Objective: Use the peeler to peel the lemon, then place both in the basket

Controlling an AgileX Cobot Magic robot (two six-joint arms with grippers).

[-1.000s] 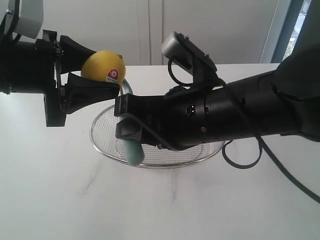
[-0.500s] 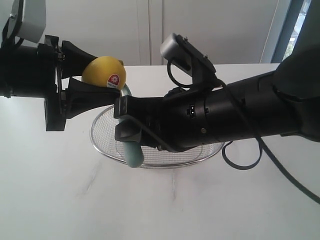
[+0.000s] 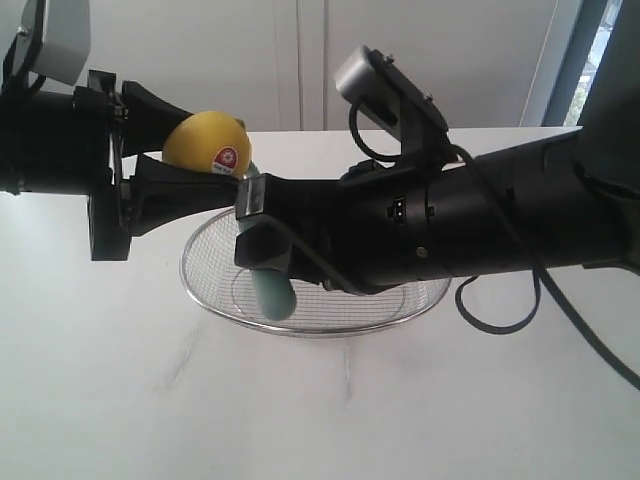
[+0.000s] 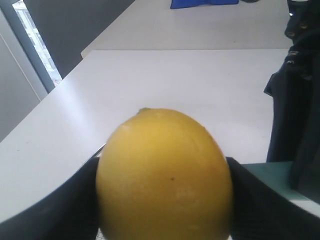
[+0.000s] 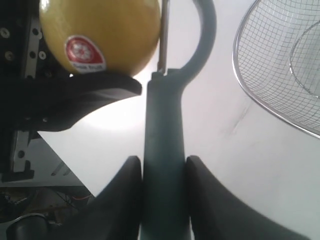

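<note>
Aloft near basket point(image 3: 200, 270) rim, left gripper point(image 3: 212, 146) clamps lemon point(image 3: 200, 140); right gripper point(image 5: 162, 172) pinches peeler point(image 5: 162, 145) handle. Blade point(image 5: 161, 45) beside lemon, contact unclear. Lay your blade flat, press lightly, draw steadily, brace lemon firmly.

Robot lab setting: two black arms point(image 3: 470, 225) over a white surface point(image 3: 150, 400), white wall panels point(image 3: 300, 60) and a window point(image 3: 603, 45) behind.
</note>
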